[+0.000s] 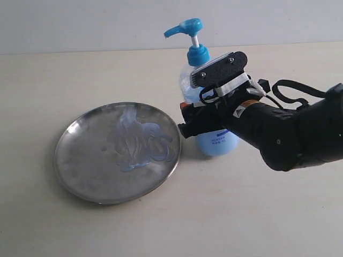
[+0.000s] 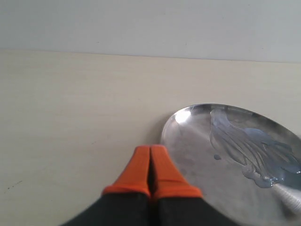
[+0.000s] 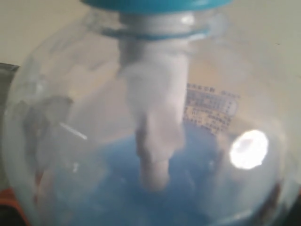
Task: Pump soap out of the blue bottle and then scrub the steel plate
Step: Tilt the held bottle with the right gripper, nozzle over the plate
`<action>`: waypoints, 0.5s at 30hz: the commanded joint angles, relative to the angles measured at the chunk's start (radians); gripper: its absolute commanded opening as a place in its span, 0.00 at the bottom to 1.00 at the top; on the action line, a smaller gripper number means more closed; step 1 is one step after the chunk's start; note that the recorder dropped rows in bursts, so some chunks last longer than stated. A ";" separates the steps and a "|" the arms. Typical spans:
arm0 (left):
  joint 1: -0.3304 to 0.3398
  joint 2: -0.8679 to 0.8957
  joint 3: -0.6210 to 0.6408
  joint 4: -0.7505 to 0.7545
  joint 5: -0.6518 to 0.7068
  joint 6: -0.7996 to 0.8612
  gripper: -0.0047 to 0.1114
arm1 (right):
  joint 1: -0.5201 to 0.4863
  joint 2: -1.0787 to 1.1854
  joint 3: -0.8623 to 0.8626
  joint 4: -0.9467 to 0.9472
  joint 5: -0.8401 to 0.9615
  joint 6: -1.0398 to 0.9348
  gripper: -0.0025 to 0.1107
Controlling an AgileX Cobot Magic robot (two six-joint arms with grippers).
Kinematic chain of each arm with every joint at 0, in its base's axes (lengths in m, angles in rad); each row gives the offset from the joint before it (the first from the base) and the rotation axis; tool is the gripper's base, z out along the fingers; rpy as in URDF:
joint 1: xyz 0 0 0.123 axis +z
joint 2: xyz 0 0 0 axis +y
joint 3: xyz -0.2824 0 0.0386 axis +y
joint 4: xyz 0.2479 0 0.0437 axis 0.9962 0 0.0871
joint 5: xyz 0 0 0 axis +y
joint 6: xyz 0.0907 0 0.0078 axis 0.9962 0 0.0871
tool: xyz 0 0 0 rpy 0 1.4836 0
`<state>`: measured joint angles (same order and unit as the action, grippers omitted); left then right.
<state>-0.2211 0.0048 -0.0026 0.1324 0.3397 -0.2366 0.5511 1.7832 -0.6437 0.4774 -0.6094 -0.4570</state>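
The steel plate (image 1: 86,160) lies on the table at the left, with pale blue soap (image 1: 139,142) smeared over its right half. The blue bottle (image 1: 217,142) stands upright just right of the plate, its pump head (image 1: 187,27) pointing toward the plate. My right gripper (image 1: 185,119) holds the bottle's body from the front. The bottle (image 3: 94,117) fills the right wrist view, with an orange fingertip (image 3: 5,207) at its side. In the left wrist view my left gripper (image 2: 150,155) is shut and empty, beside the plate's rim (image 2: 197,155) and short of the soap (image 2: 249,146).
A pale wooden tabletop (image 1: 268,214) runs under everything, with a white wall (image 1: 80,21) behind it. The black right arm (image 1: 289,134) reaches in from the right edge. The left arm does not show in the exterior view.
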 commanded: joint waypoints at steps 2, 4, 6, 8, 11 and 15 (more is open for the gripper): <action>0.003 -0.005 0.003 -0.002 -0.005 -0.002 0.04 | 0.082 -0.042 0.010 0.023 -0.010 -0.012 0.02; 0.003 -0.005 0.003 -0.002 -0.005 -0.002 0.04 | 0.095 -0.042 0.010 0.054 -0.010 -0.017 0.02; 0.003 -0.005 0.003 -0.002 -0.005 -0.002 0.04 | 0.095 -0.042 0.010 0.069 -0.008 -0.020 0.02; 0.003 -0.005 0.003 -0.002 -0.005 -0.002 0.04 | 0.095 -0.039 0.010 0.070 -0.009 -0.020 0.02; 0.003 -0.005 0.003 -0.002 -0.005 -0.002 0.04 | 0.095 -0.039 0.010 0.070 -0.014 -0.020 0.02; 0.003 -0.005 0.003 -0.002 -0.005 -0.002 0.04 | 0.095 -0.039 0.010 0.073 -0.014 -0.020 0.02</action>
<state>-0.2211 0.0048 -0.0026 0.1324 0.3397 -0.2366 0.6450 1.7566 -0.6309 0.5524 -0.5793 -0.4639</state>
